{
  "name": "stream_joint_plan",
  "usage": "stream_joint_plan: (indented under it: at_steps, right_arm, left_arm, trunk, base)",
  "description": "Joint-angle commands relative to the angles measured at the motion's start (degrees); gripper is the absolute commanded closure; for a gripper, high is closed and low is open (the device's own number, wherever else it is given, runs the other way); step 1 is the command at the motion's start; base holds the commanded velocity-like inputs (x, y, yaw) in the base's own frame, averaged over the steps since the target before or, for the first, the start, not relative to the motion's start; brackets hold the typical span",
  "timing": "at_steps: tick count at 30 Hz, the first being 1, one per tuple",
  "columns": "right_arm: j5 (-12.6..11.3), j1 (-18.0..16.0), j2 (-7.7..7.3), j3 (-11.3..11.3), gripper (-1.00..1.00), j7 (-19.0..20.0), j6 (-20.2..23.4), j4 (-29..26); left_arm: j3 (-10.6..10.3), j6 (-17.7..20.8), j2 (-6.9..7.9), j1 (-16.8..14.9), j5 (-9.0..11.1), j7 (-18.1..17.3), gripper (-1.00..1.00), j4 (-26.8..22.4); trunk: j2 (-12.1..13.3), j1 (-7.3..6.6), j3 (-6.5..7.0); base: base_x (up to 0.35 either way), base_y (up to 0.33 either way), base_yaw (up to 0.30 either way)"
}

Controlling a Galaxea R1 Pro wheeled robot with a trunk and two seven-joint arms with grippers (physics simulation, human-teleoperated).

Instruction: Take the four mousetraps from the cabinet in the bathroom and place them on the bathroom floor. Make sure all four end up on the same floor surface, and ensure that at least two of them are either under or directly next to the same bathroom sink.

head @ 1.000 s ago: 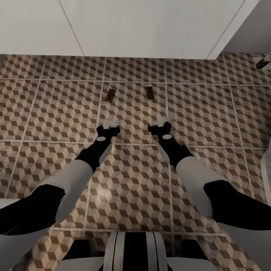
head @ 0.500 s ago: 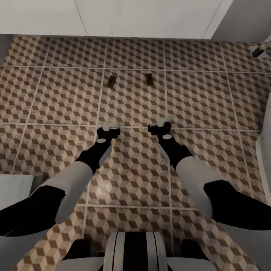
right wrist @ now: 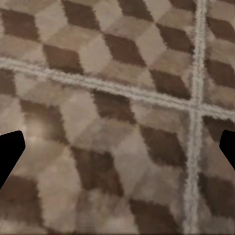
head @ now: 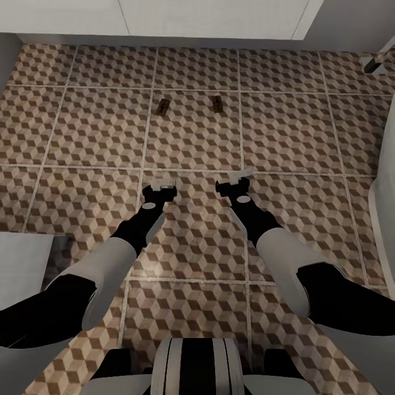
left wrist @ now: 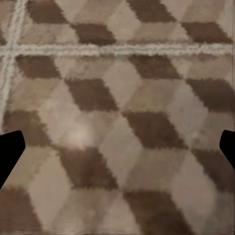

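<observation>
Two small brown wooden mousetraps (head: 162, 107) (head: 218, 103) lie apart on the cube-patterned brown, beige and white tiled bathroom floor (head: 82, 131) (near the white wall). Left gripper (head: 161, 185) and right gripper (head: 235, 180) hover spread, empty.

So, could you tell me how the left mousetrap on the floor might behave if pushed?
The left mousetrap lies flat on the bathroom floor, so it would likely slide, not roll or tip. It looks small and thin, probably light and stiff.

prob a home bathroom: cube-pattern floor tiles (head: 192, 142), white fixtures (head: 208, 16) at edges.
</observation>
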Motion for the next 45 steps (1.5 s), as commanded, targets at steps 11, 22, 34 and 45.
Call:
stream_joint_plan:
  at_steps: [11,22,34,45]
  right_arm:
    - [0.41,-0.03,0.0,0.25,-1.0,-0.39,-0.01,-0.36]
    - [0.41,-0.03,0.0,0.29,-1.0,-0.4,-0.01,-0.4]
    - [0.38,-0.03,0.0,0.33,-1.0,-0.38,-3.27,-0.19]
    - [0.29,-0.03,0.0,0.3,-1.0,-0.38,-4.31,0.24]
  left_arm:
    - [-0.52,0.1,0.1,0.88,0.6,0.47,-1.0,-0.67]
    - [-0.52,0.1,0.04,0.99,0.6,0.47,-1.0,-0.72]
    - [-0.52,0.1,0.02,1.25,0.62,0.47,-1.0,-0.46]
    - [-0.52,0.1,0.02,1.55,0.66,0.47,-1.0,-0.24]
  trunk:
    - [-0.01,-0.01,-0.02]
    - [0.06,-0.14,1.08]
    - [0.22,-0.45,3.74]
    - [0.36,-0.73,6.18]
  base:
    - [-0.014,0.0,0.0]
    - [-0.001,0.0,0.0]
    - [0.0,0.0,0.0]
    - [0.0,0.0,0.0]
